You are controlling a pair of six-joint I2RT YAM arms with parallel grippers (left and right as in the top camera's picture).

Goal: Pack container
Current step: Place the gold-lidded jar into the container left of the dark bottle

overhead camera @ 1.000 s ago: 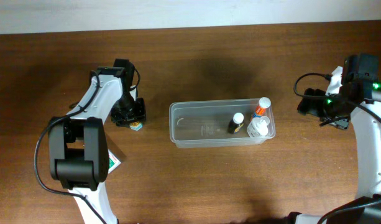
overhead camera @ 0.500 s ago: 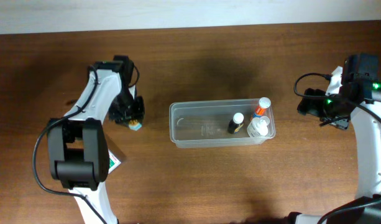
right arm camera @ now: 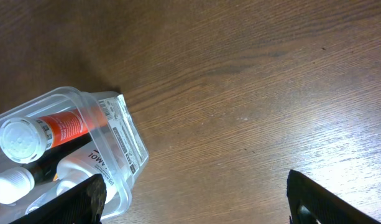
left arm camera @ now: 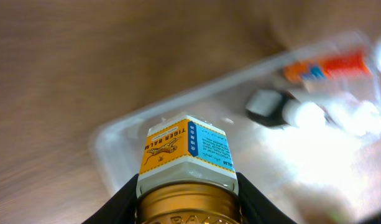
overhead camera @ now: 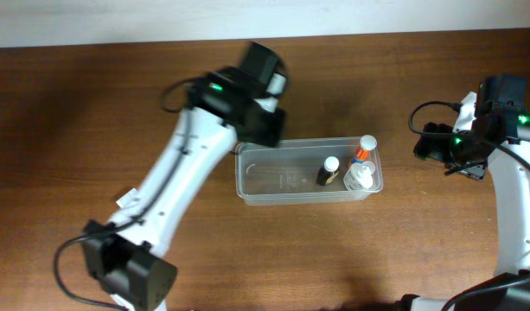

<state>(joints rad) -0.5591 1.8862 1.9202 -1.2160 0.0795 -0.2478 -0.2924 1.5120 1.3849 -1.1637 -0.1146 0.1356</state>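
Brown wood worktop (overhead camera: 273, 259). Three bottles (overhead camera: 351, 168) crowd the right end of the container (overhead camera: 269, 181); its left half is bare. Left jaws pinch a balm jar (left arm camera: 185, 152) over its far-left corner. Right jaws are spread wide, well apart from its right end. Bare wood lies in front.

One clear container (overhead camera: 273, 186) stands on the counter (overhead camera: 247, 259). It holds three white-capped bottles: one dark bottle (overhead camera: 327, 171), one orange bottle (overhead camera: 362, 149), one clear bottle (overhead camera: 360, 179). There is one gold-lidded jar (left arm camera: 187, 152).
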